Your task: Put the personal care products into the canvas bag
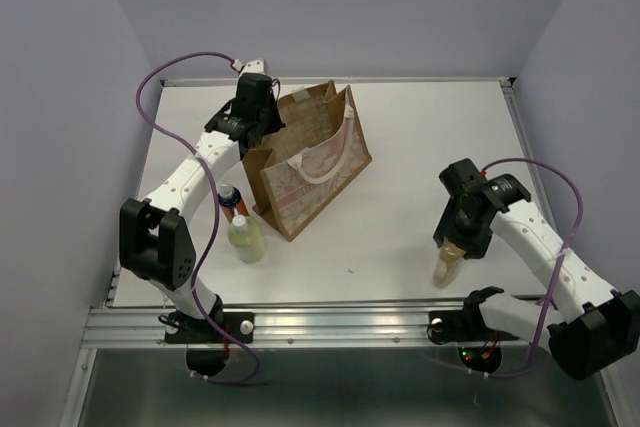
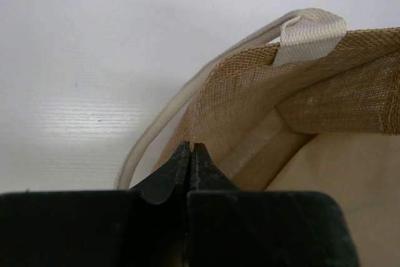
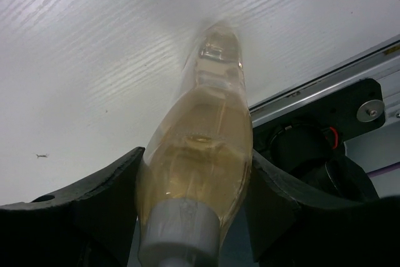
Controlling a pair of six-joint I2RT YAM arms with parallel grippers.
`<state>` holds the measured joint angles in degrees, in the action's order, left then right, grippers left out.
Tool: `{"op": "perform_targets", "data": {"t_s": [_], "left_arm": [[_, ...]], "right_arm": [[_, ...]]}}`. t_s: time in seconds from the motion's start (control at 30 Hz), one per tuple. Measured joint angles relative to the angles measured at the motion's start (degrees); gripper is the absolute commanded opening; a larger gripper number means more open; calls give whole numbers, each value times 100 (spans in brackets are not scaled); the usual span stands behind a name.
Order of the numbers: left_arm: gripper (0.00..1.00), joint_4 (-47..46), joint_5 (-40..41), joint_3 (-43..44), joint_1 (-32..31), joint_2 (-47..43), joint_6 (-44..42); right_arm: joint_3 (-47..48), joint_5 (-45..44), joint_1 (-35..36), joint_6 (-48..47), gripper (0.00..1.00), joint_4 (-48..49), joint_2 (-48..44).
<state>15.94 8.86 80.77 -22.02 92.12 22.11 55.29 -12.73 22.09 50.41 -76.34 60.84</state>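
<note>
Black fingers of the right gripper (image 3: pixel 197 154) lie against both sides of the amber bottle (image 3: pixel 200 154), gripping it around its wide middle. Its white cap is nearest the wrist camera and cut off by the lower edge. Its far end points at the table (image 3: pixel 94 48) and is blurred, so I cannot tell whether it touches the surface. From above, the right gripper (image 1: pixel 462 237) sits over the upper part of the amber bottle (image 1: pixel 446 267), near the front right of the table (image 1: pixel 420 127), just behind the metal rail (image 1: pixel 330 325) and well apart from the bag (image 1: pixel 315 172).

The left gripper (image 2: pixel 190 149) is closed, its jaws pinched together on the woven brown rim of the bag (image 2: pixel 250 92). Beside the pinch a cream strap handle (image 2: pixel 311 34) curves up and is stitched to the rim. Past the jaws only pale lining shows. The top view looks into the mouth at a slant, so I cannot make out whether anything lies inside. In that view the left gripper (image 1: pixel 258 119) meets the rear left corner of the upright bag, and the arm hides part of that side.

An orange bottle (image 1: pixel 229 199) with a white cap stands just beside the bag's front left corner. A pale yellow-green bottle (image 1: pixel 246 240) stands close in front of it, nearer the rail.
</note>
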Motion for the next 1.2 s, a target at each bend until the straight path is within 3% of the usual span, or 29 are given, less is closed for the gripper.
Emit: {"op": "perform_targets", "data": {"t_s": [0.2, 0.47, 0.87, 1.2], "left_arm": [[0, 2, -2, 0, 0, 0, 0], [0, 20, -7, 15, 0, 0, -2], [0, 175, -66, 129, -2, 0, 2], [0, 367, -131, 273, -2, 0, 2]], "right_arm": [[590, -101, 0, -702, 1, -162, 426], [2439, 26, 0, -1980, 1, 376, 424], [3425, 1320, 0, -3582, 1, 2033, 938], [5523, 2651, 0, -4172, 1, 3198, 2295]]}}
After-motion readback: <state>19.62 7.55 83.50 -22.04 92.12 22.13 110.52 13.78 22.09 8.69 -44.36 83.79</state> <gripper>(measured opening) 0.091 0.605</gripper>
